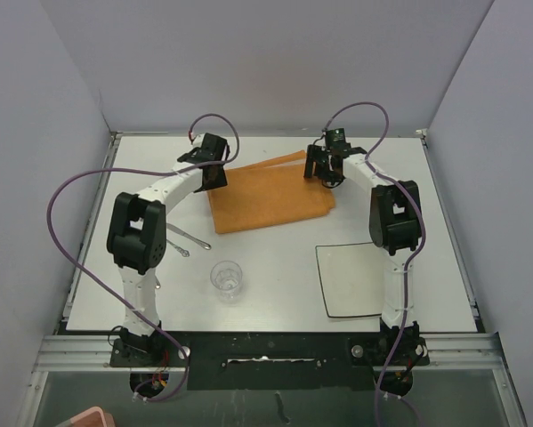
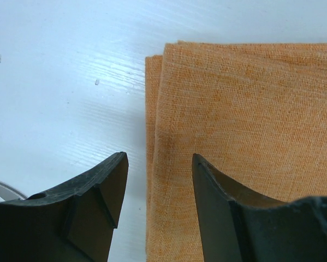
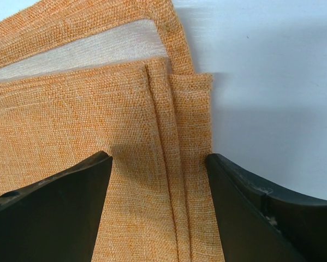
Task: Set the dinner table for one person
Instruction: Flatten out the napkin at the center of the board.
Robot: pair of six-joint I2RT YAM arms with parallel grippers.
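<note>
The dinner table (image 1: 275, 262) is a white tabletop. A folded orange cloth mat (image 1: 268, 197) lies at its far middle, with one corner layer flipped up toward the back. My left gripper (image 1: 214, 171) hovers at the mat's left edge. In the left wrist view it (image 2: 159, 158) is open, one finger over bare table (image 2: 70, 82) and the other over the mat (image 2: 245, 109). My right gripper (image 1: 324, 169) is at the mat's far right corner. In the right wrist view it (image 3: 158, 158) stands open astride the layered hem (image 3: 174, 142), gripping nothing.
A square white plate (image 1: 355, 280) lies near the right arm's base. A clear glass (image 1: 226, 277) stands front centre. Metal cutlery (image 1: 184, 240) lies beside the left arm. Grey walls enclose the table on three sides.
</note>
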